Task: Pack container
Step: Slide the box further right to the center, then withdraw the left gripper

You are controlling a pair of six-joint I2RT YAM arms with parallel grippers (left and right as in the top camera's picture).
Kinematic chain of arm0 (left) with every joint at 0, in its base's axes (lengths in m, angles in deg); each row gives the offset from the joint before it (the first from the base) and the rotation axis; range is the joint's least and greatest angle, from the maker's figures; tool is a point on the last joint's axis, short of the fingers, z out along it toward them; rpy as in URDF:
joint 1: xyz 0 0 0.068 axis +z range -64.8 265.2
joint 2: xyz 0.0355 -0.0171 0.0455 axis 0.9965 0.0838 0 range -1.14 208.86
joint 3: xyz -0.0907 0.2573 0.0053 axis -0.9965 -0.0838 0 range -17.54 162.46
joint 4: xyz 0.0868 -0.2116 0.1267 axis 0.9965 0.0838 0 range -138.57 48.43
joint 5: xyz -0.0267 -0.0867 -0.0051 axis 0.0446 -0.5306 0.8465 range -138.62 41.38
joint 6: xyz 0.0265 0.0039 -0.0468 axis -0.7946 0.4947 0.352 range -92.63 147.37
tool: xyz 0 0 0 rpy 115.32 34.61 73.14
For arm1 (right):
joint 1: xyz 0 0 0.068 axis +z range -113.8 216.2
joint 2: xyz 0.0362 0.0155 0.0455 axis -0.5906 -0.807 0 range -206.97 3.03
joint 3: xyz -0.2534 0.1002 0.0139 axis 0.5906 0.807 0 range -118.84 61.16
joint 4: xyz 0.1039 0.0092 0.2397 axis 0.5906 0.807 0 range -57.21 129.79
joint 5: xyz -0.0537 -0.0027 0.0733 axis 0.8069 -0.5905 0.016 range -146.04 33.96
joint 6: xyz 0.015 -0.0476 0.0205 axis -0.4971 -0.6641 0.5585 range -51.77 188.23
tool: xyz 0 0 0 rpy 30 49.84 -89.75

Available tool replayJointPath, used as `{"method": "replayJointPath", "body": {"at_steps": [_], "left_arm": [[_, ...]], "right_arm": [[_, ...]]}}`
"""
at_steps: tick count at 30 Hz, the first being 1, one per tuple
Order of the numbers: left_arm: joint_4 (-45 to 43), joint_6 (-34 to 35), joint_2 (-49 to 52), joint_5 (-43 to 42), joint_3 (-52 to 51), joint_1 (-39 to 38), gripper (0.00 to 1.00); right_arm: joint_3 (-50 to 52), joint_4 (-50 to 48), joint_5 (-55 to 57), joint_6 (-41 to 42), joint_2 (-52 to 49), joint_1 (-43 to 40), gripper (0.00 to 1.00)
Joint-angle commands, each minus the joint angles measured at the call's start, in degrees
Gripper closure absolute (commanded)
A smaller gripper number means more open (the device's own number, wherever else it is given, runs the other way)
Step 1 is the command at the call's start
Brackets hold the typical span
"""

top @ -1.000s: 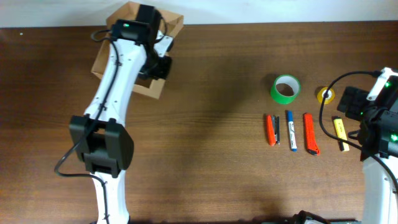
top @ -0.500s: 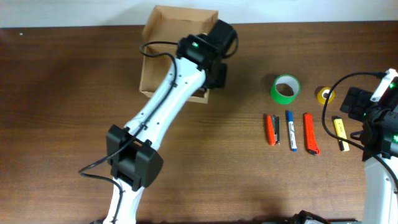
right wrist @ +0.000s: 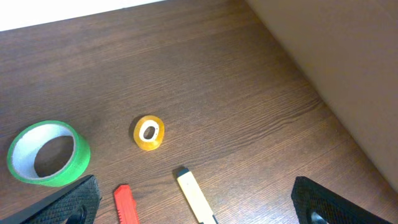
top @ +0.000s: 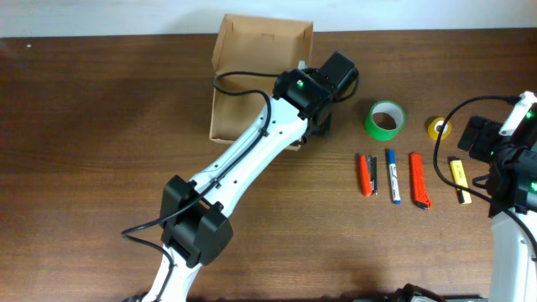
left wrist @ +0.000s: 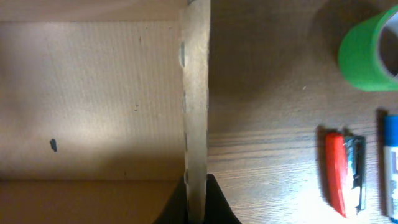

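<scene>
L tool (left wrist: 197, 200) clamped on container (top: 252, 75) side wall, held above table (top: 92, 126) near green tape roll (top: 386, 119), R tool (right wrist: 199, 205) jaws apart w/ nothing held; risk: thin cardboard bends/slips, container skews into roll.

Reaches with the left arm (top: 252, 164) diagonally from the near side toward the far middle, wrist stretched out. Pinches a wall of the container (left wrist: 93, 93) in the left gripper (left wrist: 196, 190) — fingers (left wrist: 175, 208) pressed tight. Holds the right arm (top: 508, 180) folded at the right edge, right gripper (right wrist: 199, 208) spread wide.
</scene>
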Motion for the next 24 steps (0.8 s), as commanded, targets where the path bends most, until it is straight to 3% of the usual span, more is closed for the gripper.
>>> {"method": "replayJointPath", "body": {"at_steps": [1,8,24], "left_arm": [[-0.55,2.56,0.15,1.53,-2.21,0.24,0.98],[2.82,5.29,0.15,-12.46,-3.17,4.24,0.98],[-0.90,2.01,8.26,-8.68,-3.50,2.23,0.98]], "right_arm": [[-1.44,-0.33,-1.36,0.24,-0.22,-0.42,0.01],[-1.44,0.57,-2.62,0.26,-0.22,-0.42,0.01],[-1.44,0.98,-2.67,0.26,-0.20,-0.42,0.01]]}}
